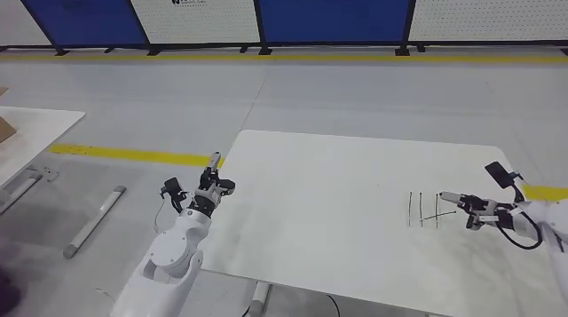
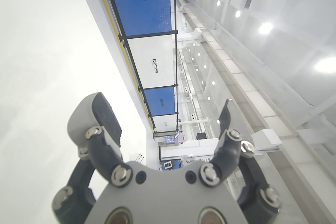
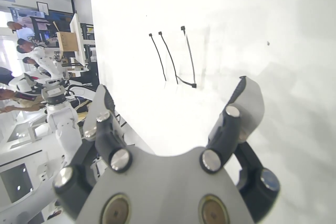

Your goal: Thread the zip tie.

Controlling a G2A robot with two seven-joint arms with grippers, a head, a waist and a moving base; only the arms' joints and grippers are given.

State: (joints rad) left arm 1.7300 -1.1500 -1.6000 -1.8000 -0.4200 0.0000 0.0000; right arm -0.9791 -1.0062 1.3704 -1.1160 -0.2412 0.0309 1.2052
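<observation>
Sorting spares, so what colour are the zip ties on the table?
Black zip ties, clearest in the right wrist view.

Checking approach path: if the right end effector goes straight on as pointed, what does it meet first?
Probably the crosswise zip tie nearest the right end effector, on the table; its height is unclear.

A large industrial hall set up as a robotics test floor: blue and white perforated partition panels [image 1: 333, 2] on black frames run along the top of the top view, fencing off a smooth grey floor [image 1: 177, 95] marked with a yellow line [image 1: 133, 154]. A plain white work table [image 1: 355, 210] stands at the centre and a second table [image 1: 35, 126] at the left edge. The left wrist view shows a high ceiling with rows of round lights [image 2: 265, 28], and the left side of the right wrist view a workbench [image 3: 77, 38] bearing a cardboard box [image 3: 65, 41]
</observation>
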